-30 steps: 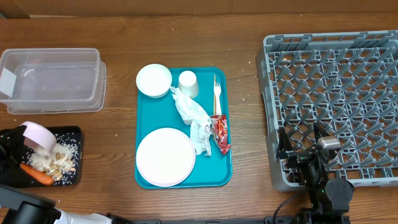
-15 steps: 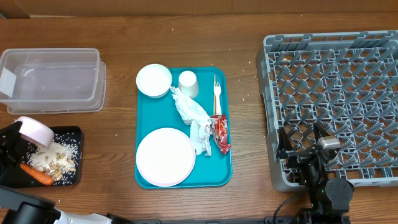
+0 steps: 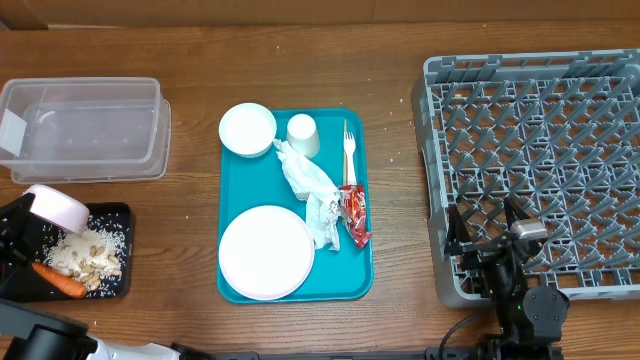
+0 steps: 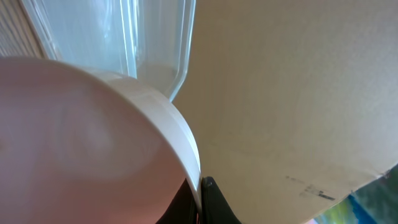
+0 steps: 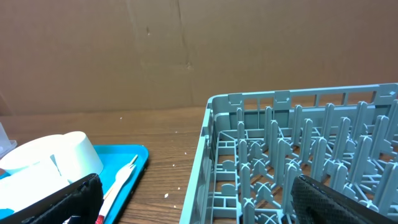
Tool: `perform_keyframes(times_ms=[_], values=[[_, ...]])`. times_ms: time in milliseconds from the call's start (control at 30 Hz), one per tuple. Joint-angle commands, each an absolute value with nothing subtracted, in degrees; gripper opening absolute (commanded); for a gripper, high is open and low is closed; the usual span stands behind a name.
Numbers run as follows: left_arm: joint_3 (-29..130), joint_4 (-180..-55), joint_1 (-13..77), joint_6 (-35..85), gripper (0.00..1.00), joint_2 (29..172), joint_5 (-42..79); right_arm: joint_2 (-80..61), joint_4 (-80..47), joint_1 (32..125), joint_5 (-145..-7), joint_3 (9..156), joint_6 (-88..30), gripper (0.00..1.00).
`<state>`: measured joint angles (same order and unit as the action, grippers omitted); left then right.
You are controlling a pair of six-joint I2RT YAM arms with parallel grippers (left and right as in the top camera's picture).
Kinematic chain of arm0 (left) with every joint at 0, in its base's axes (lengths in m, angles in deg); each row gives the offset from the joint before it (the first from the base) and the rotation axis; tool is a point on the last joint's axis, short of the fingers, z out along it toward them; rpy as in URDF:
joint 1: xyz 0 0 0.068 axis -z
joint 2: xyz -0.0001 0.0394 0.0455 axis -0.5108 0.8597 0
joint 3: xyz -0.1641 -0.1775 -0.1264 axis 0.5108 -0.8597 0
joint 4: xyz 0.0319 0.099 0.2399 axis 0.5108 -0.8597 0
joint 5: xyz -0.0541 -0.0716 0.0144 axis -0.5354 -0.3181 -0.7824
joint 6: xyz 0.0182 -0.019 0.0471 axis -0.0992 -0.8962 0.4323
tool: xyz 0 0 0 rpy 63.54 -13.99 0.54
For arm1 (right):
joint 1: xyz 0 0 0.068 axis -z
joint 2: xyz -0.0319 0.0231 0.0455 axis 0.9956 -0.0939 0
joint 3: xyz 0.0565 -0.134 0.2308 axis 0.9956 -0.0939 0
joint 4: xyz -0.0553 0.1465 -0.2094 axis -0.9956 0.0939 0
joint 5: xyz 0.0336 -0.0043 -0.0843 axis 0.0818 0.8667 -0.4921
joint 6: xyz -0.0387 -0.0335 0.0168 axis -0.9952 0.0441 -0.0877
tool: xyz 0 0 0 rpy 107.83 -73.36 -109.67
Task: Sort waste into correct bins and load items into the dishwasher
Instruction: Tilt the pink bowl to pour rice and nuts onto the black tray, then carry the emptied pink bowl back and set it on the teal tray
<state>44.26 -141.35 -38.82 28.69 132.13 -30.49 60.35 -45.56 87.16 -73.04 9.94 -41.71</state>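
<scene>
My left gripper (image 3: pixel 28 224) is shut on the rim of a white bowl (image 3: pixel 56 205), held tilted over the left end of the black tray (image 3: pixel 118 212). In the left wrist view the left gripper's fingers (image 4: pixel 200 194) pinch the bowl's rim (image 4: pixel 93 130). Rice scraps (image 3: pixel 92 254) and the carrot (image 3: pixel 58 281) lie in the black tray. The clear tub (image 3: pixel 85 125) stands behind it. The teal tray (image 3: pixel 232 190) carries a second bowl (image 3: pixel 247 128), cup (image 3: pixel 303 135), fork (image 3: pixel 349 150), napkins (image 3: pixel 310 190), red wrapper (image 3: pixel 353 215) and plate (image 3: pixel 266 252). My right gripper (image 3: pixel 500 232) is open and empty over the front left corner of the grey rack (image 3: pixel 540 130).
The right wrist view shows the rack's pegs (image 5: pixel 292 155), the fork (image 5: pixel 121 180), the cup (image 5: pixel 71 155) and my open fingers (image 5: pixel 199 208) at the frame's bottom. A cardboard wall (image 5: pixel 186 50) closes off the far side of the table.
The left gripper has moved the tilted bowl a little left and back over the black tray's end. The right arm has not moved.
</scene>
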Motion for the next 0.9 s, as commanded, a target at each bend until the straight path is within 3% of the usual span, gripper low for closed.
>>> perform_keyframes(times_ms=[0,67,100,267,367,400,500,867], values=[[44.3,-144.7,-39.1,33.8,0.04,132.4,-37.2,60.8,-45.8,87.2,-73.2,9.4,-41.6,1.00],[44.3,-140.1,-39.1,31.8,0.04,132.4,-32.4,60.8,-45.8,87.2,-73.2,9.4,-41.6,1.00],[44.3,-144.1,-39.1,31.3,0.04,132.4,-29.9,60.8,-45.8,87.2,-73.2,9.4,-41.6,1.00],[44.3,-151.8,-38.7,36.1,0.04,132.3,-32.8,60.8,-45.8,87.2,-73.2,9.4,-41.6,1.00],[44.3,-144.8,-38.7,34.5,0.04,132.3,-30.7,60.8,-45.8,87.2,-73.2,9.4,-41.6,1.00],[44.3,-149.0,-38.5,35.1,0.04,132.3,-31.3,60.8,-45.8,87.2,-73.2,9.4,-41.6,1.00],[44.4,-154.3,-37.4,45.5,0.04,131.7,-35.8,60.8,-45.8,87.2,-73.2,9.4,-41.6,1.00],[50.4,-160.9,-31.4,45.0,0.04,118.1,-22.4,60.8,-45.8,87.2,-73.2,9.4,-41.6,1.00]])
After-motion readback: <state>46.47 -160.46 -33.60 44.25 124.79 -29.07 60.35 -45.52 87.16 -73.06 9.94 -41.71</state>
